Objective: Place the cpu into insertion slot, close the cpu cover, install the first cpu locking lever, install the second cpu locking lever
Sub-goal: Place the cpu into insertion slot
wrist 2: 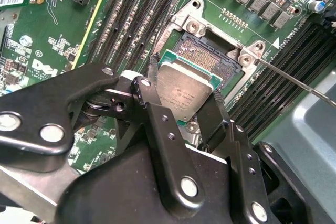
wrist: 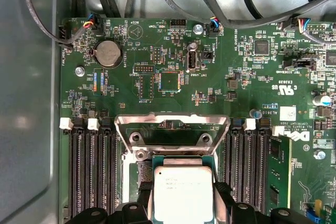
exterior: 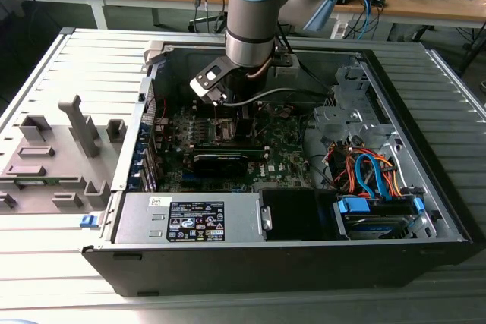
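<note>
I log even, diffuse light; computer case (exterior: pixel 304 263) interior shadowed beneath the arm (exterior: pixel 250 13); faint sheen on cpu (wrist: pixel 182 195).

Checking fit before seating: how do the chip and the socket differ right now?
The chip has a plain silver-grey top; the socket shows a dark field of contacts. The chip is clamped in the gripper; the socket is fixed to the green board. Both are square.

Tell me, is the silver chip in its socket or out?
Out. The end effector grips the cpu over the insertion slot, whose bare contacts show beside it.
</note>
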Robot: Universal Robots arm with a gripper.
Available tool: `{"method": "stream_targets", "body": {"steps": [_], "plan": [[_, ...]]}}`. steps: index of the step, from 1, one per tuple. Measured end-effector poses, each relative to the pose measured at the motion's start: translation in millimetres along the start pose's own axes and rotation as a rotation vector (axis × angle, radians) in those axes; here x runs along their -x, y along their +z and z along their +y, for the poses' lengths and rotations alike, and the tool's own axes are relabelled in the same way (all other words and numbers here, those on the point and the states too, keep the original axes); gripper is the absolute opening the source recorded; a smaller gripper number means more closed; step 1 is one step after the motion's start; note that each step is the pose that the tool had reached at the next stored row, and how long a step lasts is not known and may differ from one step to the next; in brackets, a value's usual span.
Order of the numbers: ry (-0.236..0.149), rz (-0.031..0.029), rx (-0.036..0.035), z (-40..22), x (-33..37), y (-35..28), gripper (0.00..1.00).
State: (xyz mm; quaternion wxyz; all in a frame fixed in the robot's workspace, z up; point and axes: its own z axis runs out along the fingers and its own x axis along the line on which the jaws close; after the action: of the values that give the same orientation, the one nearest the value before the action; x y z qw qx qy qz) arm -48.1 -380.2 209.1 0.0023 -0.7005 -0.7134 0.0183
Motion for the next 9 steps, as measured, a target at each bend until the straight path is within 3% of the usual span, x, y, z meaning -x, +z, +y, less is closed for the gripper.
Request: {"method": "stream_targets", "body": {"steps": [9], "plan": [[0.0, 0.0001, 0.0, 0.0, 0.0, 1.5, 0.55]]}}
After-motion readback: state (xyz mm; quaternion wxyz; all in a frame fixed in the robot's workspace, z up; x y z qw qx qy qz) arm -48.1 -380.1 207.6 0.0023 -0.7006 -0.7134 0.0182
